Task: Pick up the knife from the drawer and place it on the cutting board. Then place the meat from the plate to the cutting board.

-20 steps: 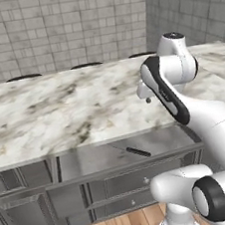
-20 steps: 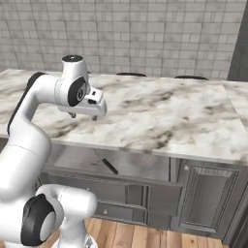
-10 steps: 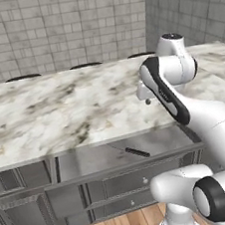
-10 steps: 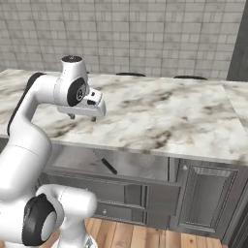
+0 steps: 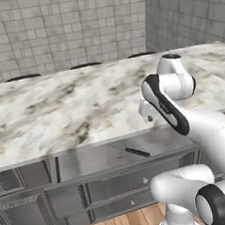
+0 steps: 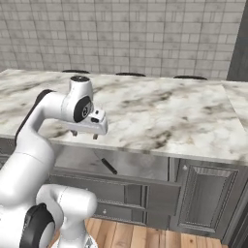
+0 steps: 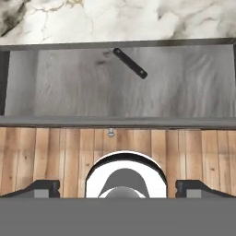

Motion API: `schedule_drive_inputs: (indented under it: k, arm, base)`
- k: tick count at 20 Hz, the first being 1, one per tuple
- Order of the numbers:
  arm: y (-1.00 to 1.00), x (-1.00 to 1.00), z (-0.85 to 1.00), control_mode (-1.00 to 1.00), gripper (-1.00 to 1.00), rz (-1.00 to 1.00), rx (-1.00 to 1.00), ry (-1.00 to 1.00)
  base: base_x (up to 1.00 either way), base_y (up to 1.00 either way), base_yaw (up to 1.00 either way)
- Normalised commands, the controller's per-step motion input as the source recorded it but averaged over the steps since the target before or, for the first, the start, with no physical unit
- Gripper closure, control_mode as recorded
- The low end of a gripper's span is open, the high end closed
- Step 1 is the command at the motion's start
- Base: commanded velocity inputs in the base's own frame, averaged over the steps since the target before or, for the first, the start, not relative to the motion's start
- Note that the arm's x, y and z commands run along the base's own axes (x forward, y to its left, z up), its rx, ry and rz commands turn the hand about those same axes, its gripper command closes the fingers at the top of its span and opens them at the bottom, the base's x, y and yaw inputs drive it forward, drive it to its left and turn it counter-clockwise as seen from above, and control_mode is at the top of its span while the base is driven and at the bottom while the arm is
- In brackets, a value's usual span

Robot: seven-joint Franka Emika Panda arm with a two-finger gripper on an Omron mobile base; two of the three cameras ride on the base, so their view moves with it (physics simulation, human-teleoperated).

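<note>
The grey drawer (image 5: 85,160) (image 6: 140,167) (image 7: 69,83) stands pulled out under the marble counter. In it lies the knife (image 5: 137,152) (image 6: 109,166) (image 7: 130,63), seen as a slim black bar lying at a slant; I cannot make out its blade. My gripper (image 5: 147,116) (image 6: 85,134) (image 7: 118,189) hangs open over the counter's front edge, pointing down, above the drawer and apart from the knife. Nothing is between its fingers. The cutting board, the plate and the meat are out of view.
The marble counter (image 5: 59,111) (image 6: 160,116) runs wide in front of a tiled wall. Three dark round shapes (image 5: 85,65) sit along its far edge. A panelled cabinet door (image 6: 206,198) is right of the drawer. Wooden floor (image 7: 55,152) lies below.
The gripper has come down and a little toward the counter's front edge, still open. The drawer and the knife have not moved.
</note>
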Motion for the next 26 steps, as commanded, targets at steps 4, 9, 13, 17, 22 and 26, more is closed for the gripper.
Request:
schedule_drive_inputs:
  k: [4,9,13,17,22,26]
  arm:
    - [0.02,-0.04,-0.53,-1.00,-1.00,-0.01,0.00,0.07]
    - [0.05,0.19,-0.58,-1.00,-1.00,-0.02,-0.04,0.03]
    - [0.00,0.10,-0.47,-1.00,-1.00,0.00,-0.02,0.00]
    - [0.00,0.20,-0.47,-1.00,-1.00,-0.01,0.00,0.00]
    - [0.00,0.31,-0.52,-1.00,-1.00,-0.01,0.00,0.00]
    - [0.00,0.34,-0.55,-1.00,-1.00,0.00,0.00,-0.02]
  base:
    - [0.00,0.00,0.00]
    - [0.00,0.00,0.00]
    - [0.00,0.00,0.00]
    - [0.00,0.00,0.00]
    - [0.00,0.00,0.00]
    - [0.00,0.00,0.00]
